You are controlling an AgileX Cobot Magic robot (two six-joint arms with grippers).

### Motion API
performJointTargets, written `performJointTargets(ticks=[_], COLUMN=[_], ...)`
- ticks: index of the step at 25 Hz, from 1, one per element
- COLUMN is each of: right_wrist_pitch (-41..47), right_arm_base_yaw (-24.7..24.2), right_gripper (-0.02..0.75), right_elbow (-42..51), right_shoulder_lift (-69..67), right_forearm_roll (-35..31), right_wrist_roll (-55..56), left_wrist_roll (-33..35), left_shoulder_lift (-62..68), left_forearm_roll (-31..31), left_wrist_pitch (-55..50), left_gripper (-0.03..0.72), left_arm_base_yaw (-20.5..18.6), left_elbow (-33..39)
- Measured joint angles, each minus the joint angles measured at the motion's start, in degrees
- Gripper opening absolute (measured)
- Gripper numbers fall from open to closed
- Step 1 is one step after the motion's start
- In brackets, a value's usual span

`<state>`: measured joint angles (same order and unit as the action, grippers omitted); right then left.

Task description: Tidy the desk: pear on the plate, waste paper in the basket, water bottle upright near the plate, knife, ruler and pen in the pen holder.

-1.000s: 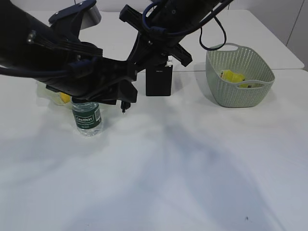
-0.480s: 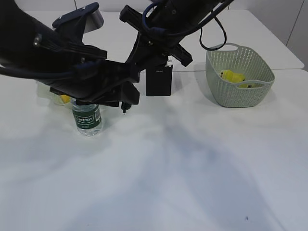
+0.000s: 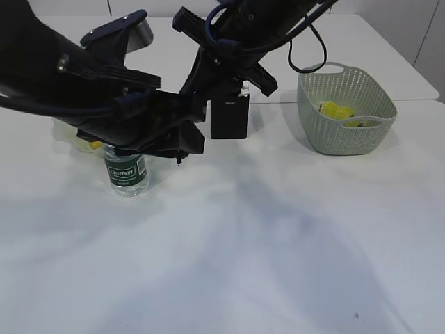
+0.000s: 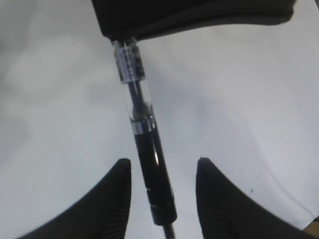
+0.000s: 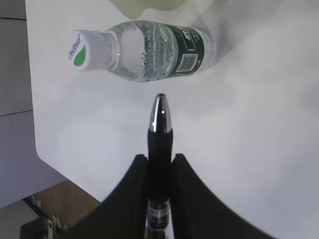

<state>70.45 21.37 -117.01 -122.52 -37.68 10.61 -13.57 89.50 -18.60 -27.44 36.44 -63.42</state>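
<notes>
Handover of the pen (image 5: 160, 129) seems to be the step in hand. The right gripper (image 5: 159, 162) pinches the pen near its front end, jaws pressed on the dark barrel, and the silver tip points away from it. The left gripper (image 4: 163, 163) has its jaws spread, one on each side of the barrel and not touching it. In the left wrist view the pen runs between the two fingers, nearly along them with a slight tilt, and lies closer to the finger on the left of that picture. So the left jaws probably need only to close, after a small correction to centre the pen. If they close off-centre, I think the pen can twist in the grip.

In the exterior view the pen hangs in the air above the desk (image 3: 278, 243), back end down, just beside the water bottle (image 3: 126, 174). The bottle stands upright near the plate (image 3: 68, 133), and the pear (image 3: 92, 145) shows at the plate, mostly hidden by the left arm. The pen holder (image 3: 230, 116) stands behind, under the right arm, well apart from the basket (image 3: 345, 111), where the waste paper (image 3: 334, 110) already lies. The white desk is bare in front, so there is room, but both arms crowd the bottle, which could be knocked.
</notes>
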Motion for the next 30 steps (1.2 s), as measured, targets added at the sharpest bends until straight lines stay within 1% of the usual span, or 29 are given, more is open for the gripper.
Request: performJointTargets(ticks=[8, 14, 22, 27, 30], right_wrist_pitch=[0.0, 0.0, 0.0, 0.08, 0.08], right_arm_base_yaw=[0.0, 0.0, 0.0, 0.0, 0.0], right_gripper=[0.088, 0.088, 0.088, 0.088, 0.088], right_elbow=[0.0, 0.0, 0.0, 0.0, 0.0], right_shoulder_lift=[0.0, 0.0, 0.0, 0.0, 0.0], right_forearm_roll=[-0.13, -0.13, -0.17, -0.17, -0.17], right_wrist_roll=[-0.2, -0.24, -0.68, -0.95, -1.04], left_wrist_roll=[0.0, 0.0, 0.0, 0.0, -0.11], left_shoulder_lift=[0.6, 0.6, 0.6, 0.6, 0.73], left_forearm_roll=[-0.25, -0.25, -0.36, -0.36, -0.36], left_wrist_pitch=[1.24, 1.33, 1.45, 1.45, 1.45], left_gripper=[0.295, 0.237, 0.227, 0.167, 0.15], left_arm_base_yaw=[0.0, 0.0, 0.0, 0.0, 0.0], left_elbow=[0.0, 0.0, 0.0, 0.0, 0.0])
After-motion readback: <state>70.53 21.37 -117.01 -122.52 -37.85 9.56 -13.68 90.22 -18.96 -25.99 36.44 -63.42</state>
